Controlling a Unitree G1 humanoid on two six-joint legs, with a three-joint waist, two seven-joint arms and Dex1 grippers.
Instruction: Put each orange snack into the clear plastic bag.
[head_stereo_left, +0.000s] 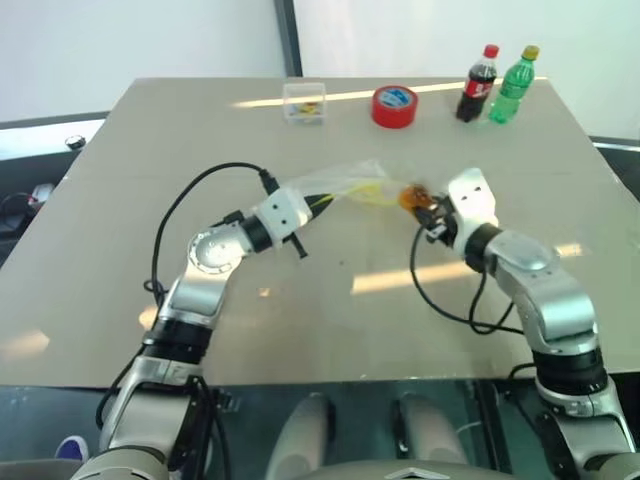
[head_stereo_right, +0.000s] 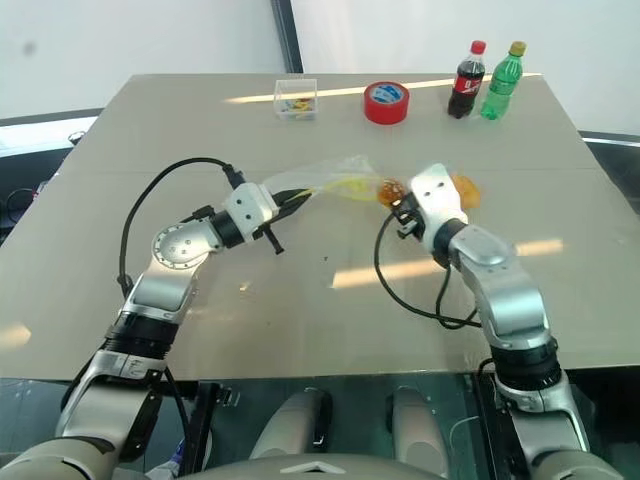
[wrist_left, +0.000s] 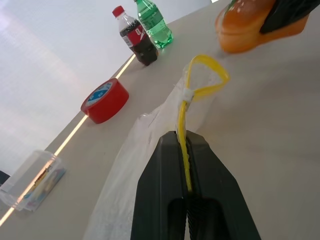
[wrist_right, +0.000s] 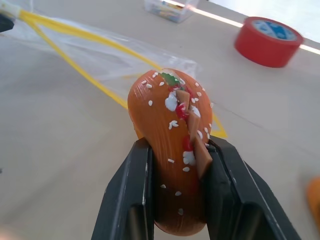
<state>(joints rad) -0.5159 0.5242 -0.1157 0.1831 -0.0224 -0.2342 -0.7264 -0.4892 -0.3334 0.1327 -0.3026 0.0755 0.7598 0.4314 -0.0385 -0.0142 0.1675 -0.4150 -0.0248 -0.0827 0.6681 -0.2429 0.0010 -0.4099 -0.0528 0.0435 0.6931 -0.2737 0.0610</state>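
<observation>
While I watched remotely, my right end effector pinched an orange snack, a burger-shaped piece with white seeds, between its two black fingers, holding it just beside the mouth of the clear plastic bag. My left end effector was pressed together on the bag's yellow seal strip, holding the bag above the table. A second orange snack lay on the table beyond the right wrist. Farther back stood a red tape roll, two bottles and a small clear box.
</observation>
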